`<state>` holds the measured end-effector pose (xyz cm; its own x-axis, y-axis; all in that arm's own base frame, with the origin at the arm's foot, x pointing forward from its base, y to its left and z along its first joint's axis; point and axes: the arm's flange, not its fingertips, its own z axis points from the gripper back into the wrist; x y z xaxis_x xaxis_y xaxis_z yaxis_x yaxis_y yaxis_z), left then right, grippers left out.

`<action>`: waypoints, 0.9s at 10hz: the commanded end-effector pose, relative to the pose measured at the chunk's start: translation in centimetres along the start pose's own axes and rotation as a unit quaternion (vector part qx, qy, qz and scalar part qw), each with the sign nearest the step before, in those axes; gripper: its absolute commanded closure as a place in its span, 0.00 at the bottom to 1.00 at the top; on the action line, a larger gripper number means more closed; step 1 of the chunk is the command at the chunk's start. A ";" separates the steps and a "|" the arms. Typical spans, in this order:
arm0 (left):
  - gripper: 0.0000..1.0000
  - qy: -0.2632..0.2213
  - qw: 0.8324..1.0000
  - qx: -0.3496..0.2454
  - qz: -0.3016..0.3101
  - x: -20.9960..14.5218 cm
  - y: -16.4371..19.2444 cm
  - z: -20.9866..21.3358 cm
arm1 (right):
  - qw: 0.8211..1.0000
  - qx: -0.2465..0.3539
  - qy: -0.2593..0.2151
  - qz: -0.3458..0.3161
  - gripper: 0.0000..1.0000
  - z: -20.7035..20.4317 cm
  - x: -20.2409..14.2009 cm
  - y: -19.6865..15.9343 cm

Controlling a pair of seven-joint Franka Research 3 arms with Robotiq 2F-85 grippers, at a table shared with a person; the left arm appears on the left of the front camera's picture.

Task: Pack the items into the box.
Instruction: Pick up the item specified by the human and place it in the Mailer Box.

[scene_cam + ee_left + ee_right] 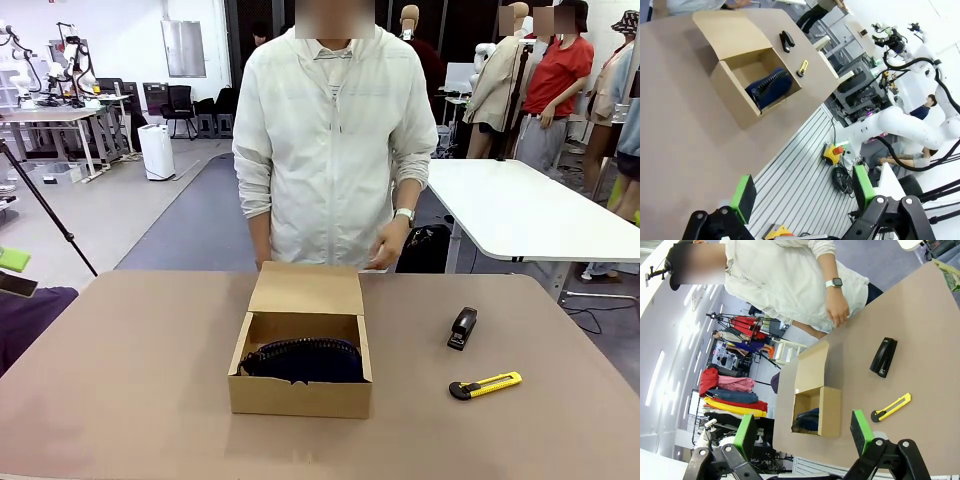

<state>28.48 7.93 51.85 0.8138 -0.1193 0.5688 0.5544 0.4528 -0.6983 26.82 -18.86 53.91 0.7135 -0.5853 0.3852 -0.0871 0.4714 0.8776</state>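
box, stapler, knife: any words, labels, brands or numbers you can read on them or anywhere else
None can be read.
The box is plain cardboard.
The stapler and knife show no legible print.
The watch on the person's wrist is too small to read.

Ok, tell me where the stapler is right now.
In the front view the stapler lies on the table to the right of the box, outside it, just beyond the utility knife.
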 end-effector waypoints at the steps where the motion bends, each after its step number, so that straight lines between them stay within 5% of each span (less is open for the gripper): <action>1: 0.00 -0.003 1.000 -0.007 -0.003 -0.1 0.0 0.2 | 1.000 0.016 -0.009 0.012 0.00 -0.2 0.3 0.1; 9: 0.00 -0.003 1.000 -0.007 -0.003 -0.1 0.0 0.2 | 1.000 0.016 -0.009 0.012 0.00 -0.2 0.3 0.1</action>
<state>28.44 8.02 51.84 0.8145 -0.1170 0.5682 0.5528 0.4535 -0.6991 26.82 -18.86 53.91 0.7136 -0.5851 0.3852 -0.0873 0.4714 0.8776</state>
